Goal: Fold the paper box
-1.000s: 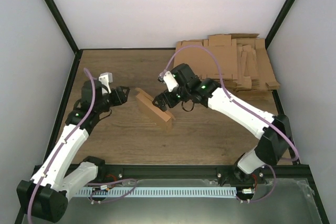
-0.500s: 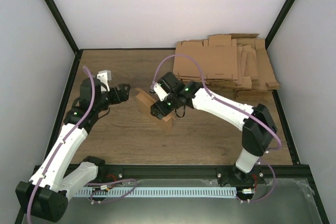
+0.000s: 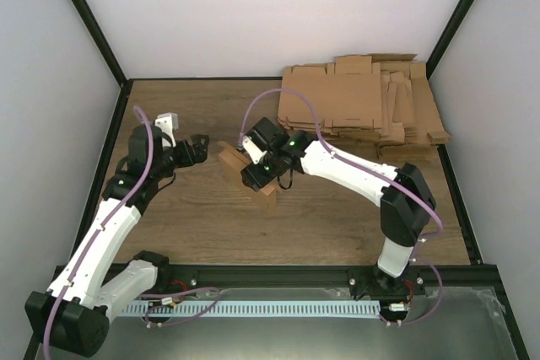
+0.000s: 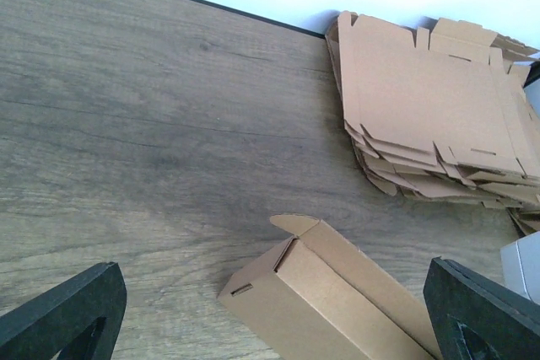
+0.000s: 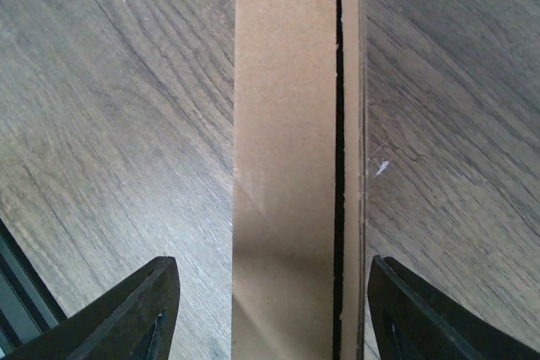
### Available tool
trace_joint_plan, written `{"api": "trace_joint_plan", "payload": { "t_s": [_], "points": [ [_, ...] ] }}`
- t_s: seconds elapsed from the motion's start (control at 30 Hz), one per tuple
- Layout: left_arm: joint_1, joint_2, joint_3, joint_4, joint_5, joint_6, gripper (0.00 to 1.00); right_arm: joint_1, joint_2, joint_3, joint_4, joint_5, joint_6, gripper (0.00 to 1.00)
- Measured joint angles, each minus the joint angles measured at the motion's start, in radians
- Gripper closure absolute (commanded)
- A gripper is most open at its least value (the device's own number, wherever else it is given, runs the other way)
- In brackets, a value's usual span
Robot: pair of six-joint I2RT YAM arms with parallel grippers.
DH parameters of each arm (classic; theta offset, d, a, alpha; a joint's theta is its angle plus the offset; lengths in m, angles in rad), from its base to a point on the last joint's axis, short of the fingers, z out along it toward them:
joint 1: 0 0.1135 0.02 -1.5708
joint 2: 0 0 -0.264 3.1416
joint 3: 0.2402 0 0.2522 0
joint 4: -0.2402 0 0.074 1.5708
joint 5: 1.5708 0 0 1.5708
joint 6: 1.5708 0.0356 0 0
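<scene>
Left tool (image 4: 274, 305): fingers spread, holding nothing; box (image 4: 337, 292) just ahead, lying on worktop (image 4: 126, 124).
Right tool (image 5: 266, 292): spread, straddling box from above; thin gap along its top, interior hidden.
Beyond both tools: blanks (image 4: 430, 115), stacked flat.

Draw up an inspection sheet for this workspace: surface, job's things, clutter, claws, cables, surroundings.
Surface: wood-grain table, no spills seen.
Job's things: paper box folded into shape, lying diagonally mid-table; the right wrist view shows a dark gap along its seam; a small end flap sticks out.
Clutter: pile of flat blanks in the far right corner.
Claws: left claw open, beside the box and apart from it; right claw open, straddling the box with a gap on one side only.
Cables: purple cables along both arms; the right one arcs over the pile's edge.
Surroundings: white walls, black frame.
</scene>
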Motion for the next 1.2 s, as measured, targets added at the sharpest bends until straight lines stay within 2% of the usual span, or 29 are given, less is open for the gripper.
{"api": "trace_joint_plan", "payload": {
  "t_s": [0.37,0.43,0.5,0.67,0.93,1.2],
  "points": [
    [0.0,0.005,0.003,-0.005,-0.003,0.002,0.01,0.025,0.063,0.046,-0.072,0.114,-0.014,0.47],
    [0.0,0.01,0.01,-0.01,-0.002,0.002,0.02,0.025,0.067,0.046,-0.083,0.118,-0.025,0.51],
    [0.0,0.019,0.019,-0.014,-0.002,0.005,0.04,0.025,0.067,0.046,-0.09,0.116,-0.042,0.59],
    [0.0,0.056,0.054,-0.024,0.005,0.025,0.05,0.025,0.067,0.047,-0.107,0.112,-0.097,0.69],
    [0.0,0.079,0.069,-0.043,0.06,0.061,0.06,0.025,0.02,0.032,-0.125,0.117,-0.282,0.69],
    [0.0,0.1,0.084,-0.069,0.119,0.088,0.06,0.024,-0.046,0.006,-0.081,0.15,-0.512,0.61]
  ]
}}
